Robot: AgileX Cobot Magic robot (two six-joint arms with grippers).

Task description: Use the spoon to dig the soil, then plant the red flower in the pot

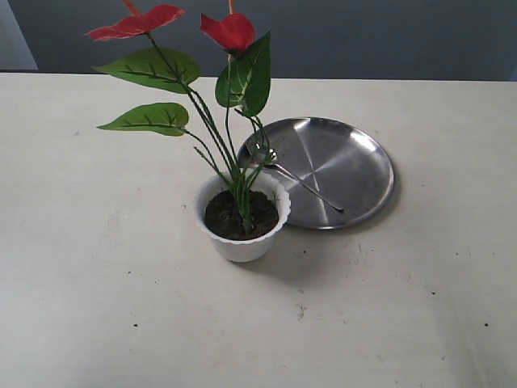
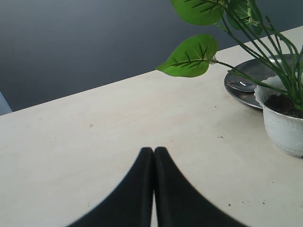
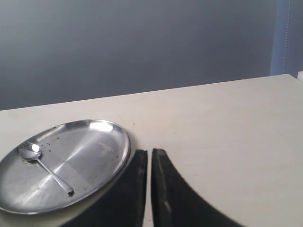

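The red flower (image 1: 230,32) stands upright in the white pot (image 1: 242,242), its green stems rooted in the dark soil (image 1: 234,218). Behind the pot the spoon (image 1: 300,182) lies on the round steel plate (image 1: 363,162). The left wrist view shows the pot (image 2: 284,127) with soil (image 2: 284,101), green leaves (image 2: 189,56) and the spoon's bowl (image 2: 242,85). My left gripper (image 2: 154,150) is shut on nothing, over bare table short of the pot. My right gripper (image 3: 149,152) is shut and empty beside the plate (image 3: 102,142), where the spoon (image 3: 45,168) rests. Neither gripper appears in the exterior view.
The pale table (image 1: 97,307) stretches around the pot and plate, with small dark specks (image 1: 300,309) of soil on it. A grey wall (image 1: 388,36) runs behind the table's far edge.
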